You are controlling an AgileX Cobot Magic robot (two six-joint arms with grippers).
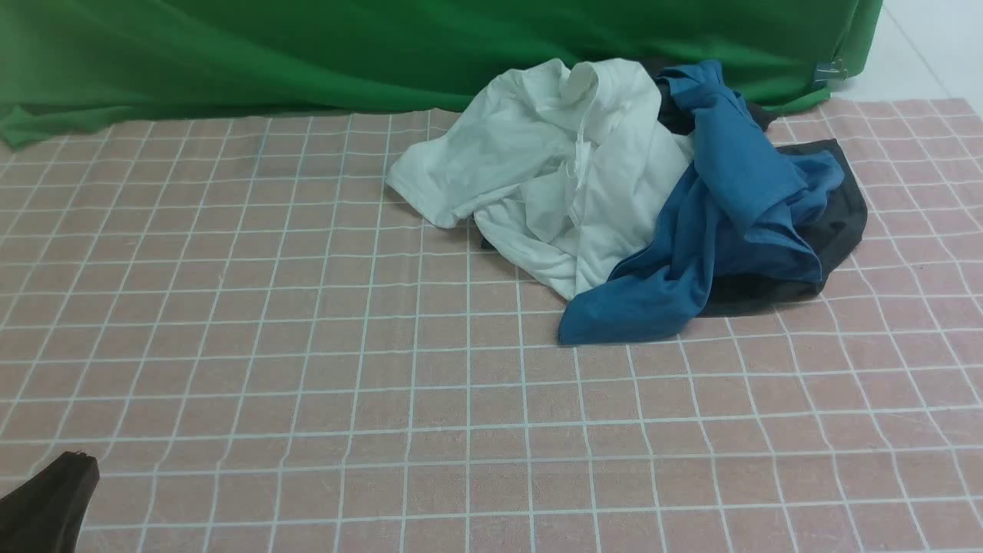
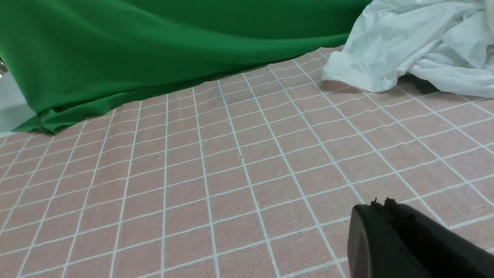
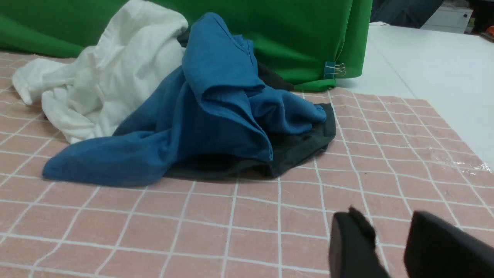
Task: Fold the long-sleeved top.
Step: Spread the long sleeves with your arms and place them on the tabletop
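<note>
Not started: nothing is spread or folded. The top isn't clearly visible. It's probably buried at the surface's far right under the white shirt and blue cloth. A dark scrap behind them may be it, can't tell. Left claw is pressed together and empty. Right claw is parted and empty. Both sit well apart from the clothes. All the garments are soft and crumpled, with a grey garment flattest underneath. The surface cover is pink grid-check cloth.

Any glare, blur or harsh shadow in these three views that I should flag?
Front view: soft even light, no glare, slight shadow under the blue cloth. Left wrist view: grid lines of the checked tablecloth stay crisp. Right wrist view: the dark garment loses fold detail in shade; the white table top beyond reads bright.
</note>
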